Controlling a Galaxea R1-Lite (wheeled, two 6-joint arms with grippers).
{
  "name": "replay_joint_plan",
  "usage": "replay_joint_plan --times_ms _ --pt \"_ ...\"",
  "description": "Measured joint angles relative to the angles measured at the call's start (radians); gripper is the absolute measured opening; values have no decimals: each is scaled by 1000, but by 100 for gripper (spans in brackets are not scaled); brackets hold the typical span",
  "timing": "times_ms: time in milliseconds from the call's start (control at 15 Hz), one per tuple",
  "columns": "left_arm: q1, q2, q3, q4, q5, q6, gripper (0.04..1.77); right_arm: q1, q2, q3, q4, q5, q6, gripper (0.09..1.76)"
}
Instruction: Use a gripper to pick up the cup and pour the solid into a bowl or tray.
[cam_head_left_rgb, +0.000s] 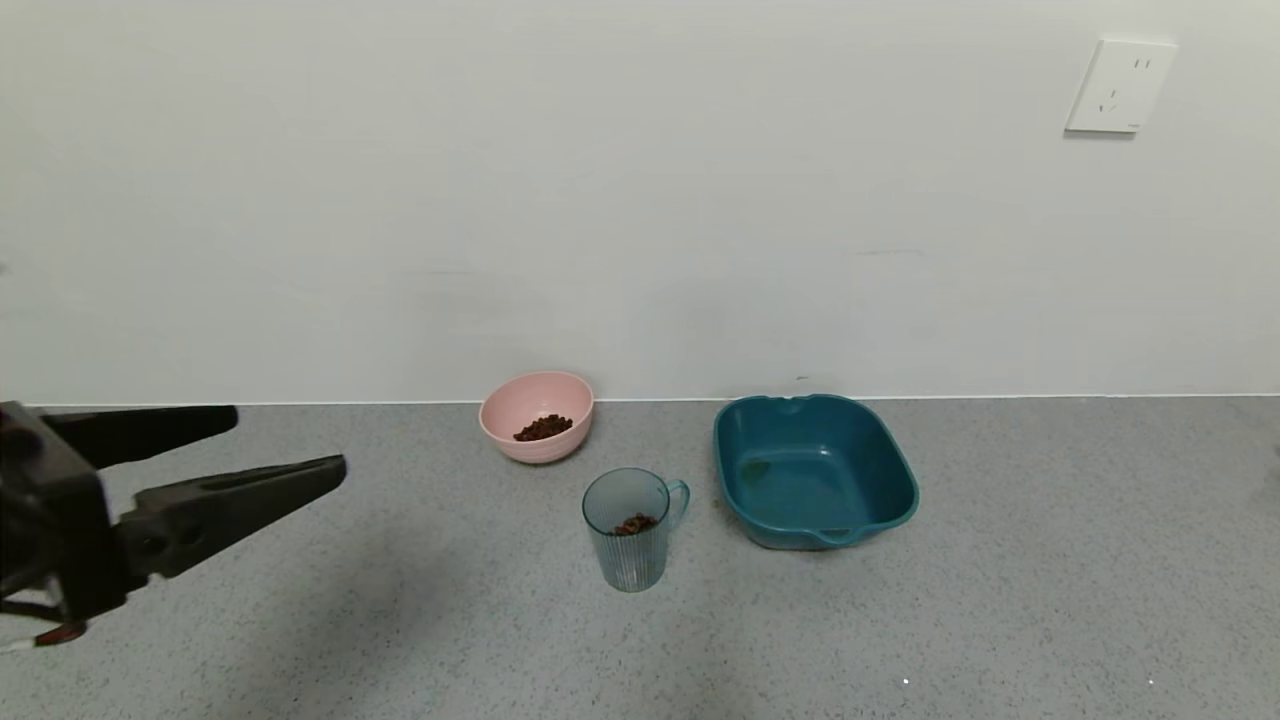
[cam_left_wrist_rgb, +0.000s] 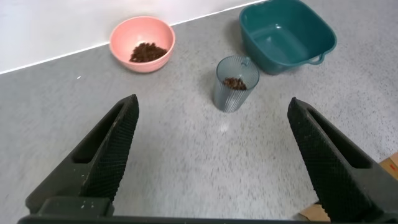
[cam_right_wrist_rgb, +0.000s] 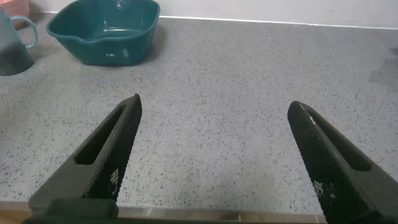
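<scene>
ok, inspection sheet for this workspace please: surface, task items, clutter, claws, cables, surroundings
Surface: grey speckled countertop, no spills seen.
Cup: translucent ribbed cup upright, ungripped, in front of the pink bowl, handle toward the basin; a few brown pellets in its bottom.
Bowl: pink bowl by the wall, holding a small heap of pellets.
Clutter: teal basin right of the cup, nothing in it.
Claws: left claw open, in the air left of the cup, holding nothing. Right claw open over bare counter, off to the basin's right, outside the head view.
Cables: short bit of wire under the left claw's body.
Surroundings: white wall, wall socket upper right.
</scene>
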Motion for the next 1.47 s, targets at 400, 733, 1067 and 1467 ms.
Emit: replay_joint_plan --times_ms 400,733,1067,1467 --pt "10 -281 -49 293 222 3 172 -1 0 0 -1 0 0 171" --pt "11 -483 -6 390 334 2 172 -1 0 0 -1 0 0 171" --pt "24 -653 10 476 384 -11 172 -1 0 0 -1 0 0 171" --pt "121 -729 -33 493 432 8 172 -1 0 0 -1 0 1 171"
